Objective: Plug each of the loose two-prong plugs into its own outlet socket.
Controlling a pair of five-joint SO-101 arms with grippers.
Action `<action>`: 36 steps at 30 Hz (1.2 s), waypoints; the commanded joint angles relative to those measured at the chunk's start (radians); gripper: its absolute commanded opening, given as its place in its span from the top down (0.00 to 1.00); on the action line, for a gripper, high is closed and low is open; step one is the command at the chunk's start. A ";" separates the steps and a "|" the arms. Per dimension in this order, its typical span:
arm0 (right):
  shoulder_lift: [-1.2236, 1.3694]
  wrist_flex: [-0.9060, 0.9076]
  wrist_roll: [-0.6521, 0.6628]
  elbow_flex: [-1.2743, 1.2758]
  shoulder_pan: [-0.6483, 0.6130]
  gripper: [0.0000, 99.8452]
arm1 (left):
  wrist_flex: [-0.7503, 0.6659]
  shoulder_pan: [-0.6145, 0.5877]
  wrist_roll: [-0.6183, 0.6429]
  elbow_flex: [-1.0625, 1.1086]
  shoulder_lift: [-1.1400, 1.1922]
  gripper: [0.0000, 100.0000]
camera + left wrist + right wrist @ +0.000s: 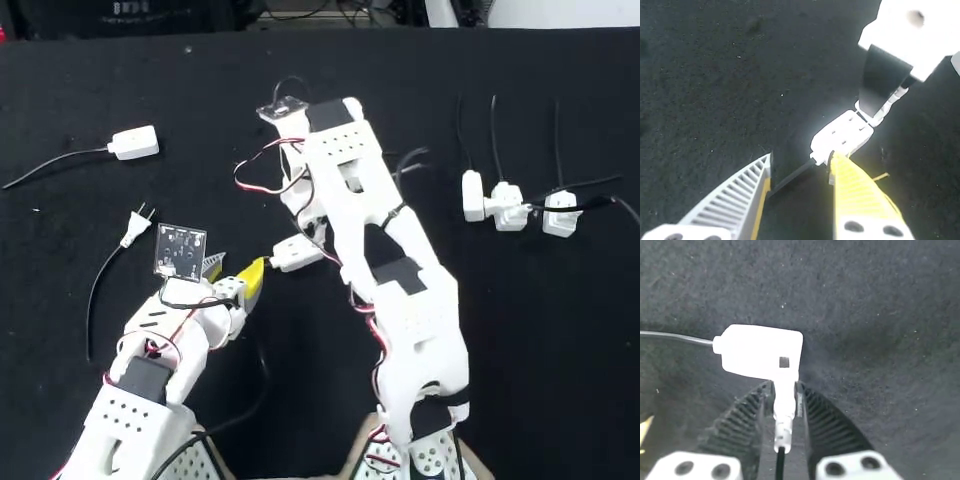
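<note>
**Mating step near the centre of the tabletop (560,330).** The right arm's (400,290) jaws were clamped shut on a slim white plug (784,407), whose nose met the white socket block (760,354). Whether the prongs sat fully home could not be told. The left arm's (150,390) jaws stood part open astride the socket's cable (790,177), the yellow one touching the block and gripping nothing. Likely failure: with the block unbraced, a push would probably slide it along the tabletop instead of seating the prongs, or tilt it and bend them. Another loose plug (138,225) lay at 9 o'clock, and a free socket (133,143) at 10 o'clock.
</note>
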 commanded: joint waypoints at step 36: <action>0.085 0.028 -0.026 -0.285 -0.028 0.99 | -0.025 0.002 0.000 -0.025 -0.014 0.81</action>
